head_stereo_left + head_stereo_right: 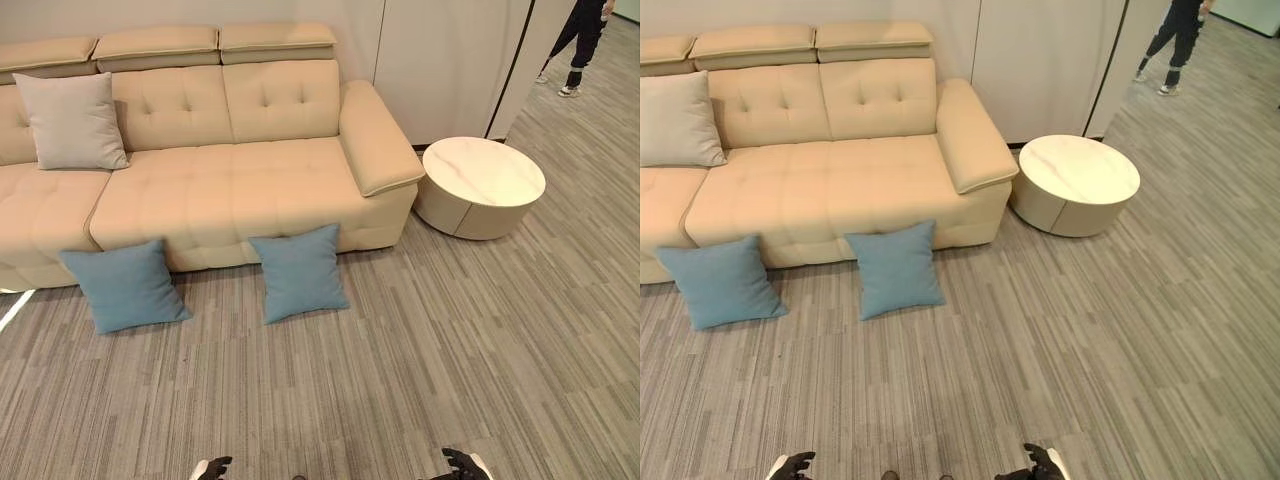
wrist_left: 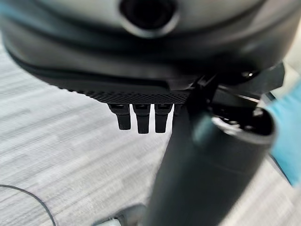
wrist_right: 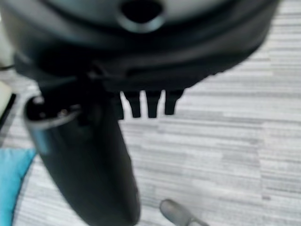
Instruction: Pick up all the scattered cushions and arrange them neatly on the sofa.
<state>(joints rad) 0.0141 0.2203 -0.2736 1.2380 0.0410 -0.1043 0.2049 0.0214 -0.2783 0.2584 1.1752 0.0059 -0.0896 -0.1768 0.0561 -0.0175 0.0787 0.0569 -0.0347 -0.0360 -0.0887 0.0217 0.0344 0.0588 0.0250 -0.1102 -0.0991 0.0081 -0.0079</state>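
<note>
Two blue cushions (image 1: 125, 285) (image 1: 298, 271) lean against the sofa (image 1: 230, 190) front (grey one (image 1: 73, 121) already seated), both hands (image 1: 212, 467) (image 1: 462, 463) low, relaxed, empty; a one-handed pinch may let soft fabric slip.

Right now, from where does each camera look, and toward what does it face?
Left eye view: head, looking down at sofa, blue cushions; left hand and right hand at the bottom edge.
Right eye view: the same scene.
Left wrist view: along the open left hand at carpet.
Right wrist view: along the open right hand at carpet; both wrist views catch blue cushion.
</note>
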